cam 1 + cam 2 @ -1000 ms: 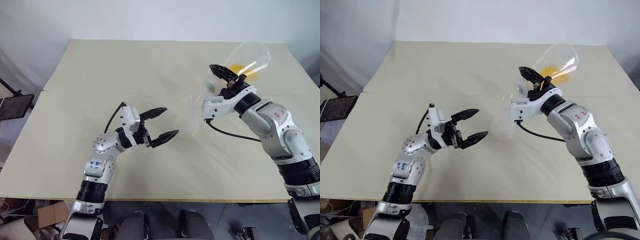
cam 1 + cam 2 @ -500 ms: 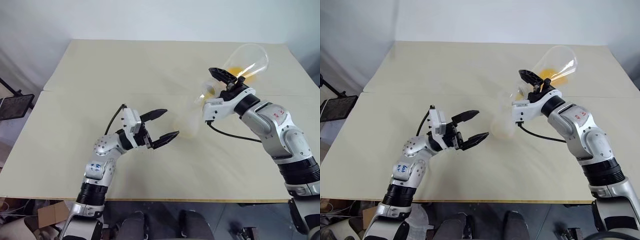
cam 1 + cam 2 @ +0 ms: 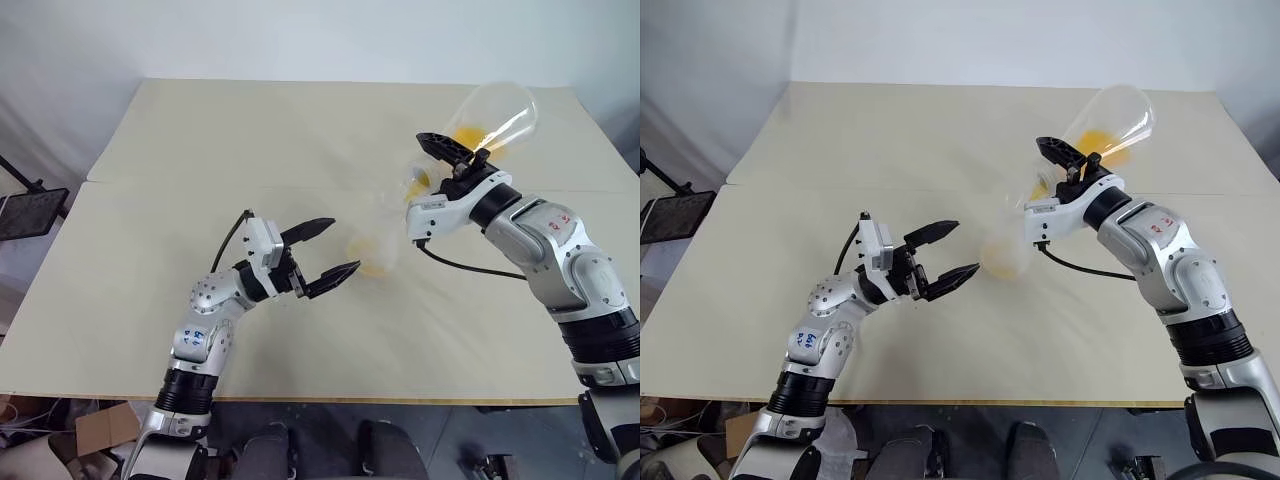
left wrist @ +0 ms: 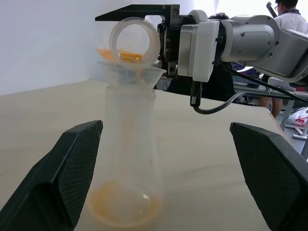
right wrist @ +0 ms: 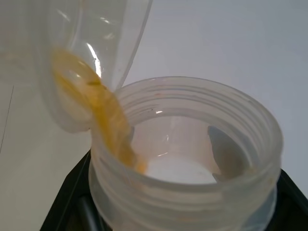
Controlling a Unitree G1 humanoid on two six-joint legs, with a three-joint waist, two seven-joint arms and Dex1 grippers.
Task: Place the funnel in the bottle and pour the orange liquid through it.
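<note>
- No legible text, brand, number or sign found on any object.
- Small blue markings on the left arm [image 3: 195,335] and red markings on the right arm [image 3: 556,222]: too small to read.

Wide pale-beige matte tabletop [image 3: 200,150], two panels meeting at straight seam running side to side. Plain white wall [image 3: 300,40] behind far edge, evenly lit, soft light. Black stand with flat dark plate [image 3: 30,212] beside left edge. Brown cardboard box [image 3: 100,428] on floor below near-left corner. Person in white top [image 4: 288,14] in background, left wrist view.
</note>
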